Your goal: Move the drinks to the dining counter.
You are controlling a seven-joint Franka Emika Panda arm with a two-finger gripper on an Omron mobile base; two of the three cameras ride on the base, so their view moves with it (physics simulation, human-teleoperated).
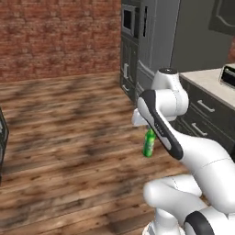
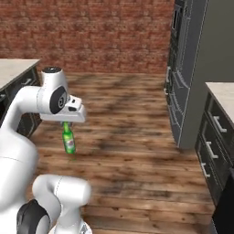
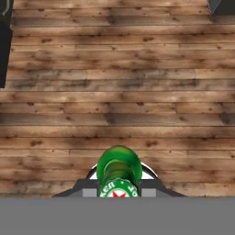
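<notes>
The gripper (image 2: 67,124) is clamped on the neck of the green bottle (image 2: 69,141), which hangs upright over the wooden floor (image 2: 132,137). Carrying it well means keeping it vertical and driving smoothly.

- Wood plank floor (image 1: 69,137), brown w/ dark patches, runs across whole room.
- Red brick wall (image 2: 91,32) at back.
- Tall dark grey fridge (image 2: 187,68) at right, upright against the wall.
- Dark cabinets w/ silver handles (image 2: 212,137) beside fridge, beige countertop (image 1: 206,80) above.
- Dark appliance (image 1: 228,75) on that countertop, cut off by frame edge.
</notes>
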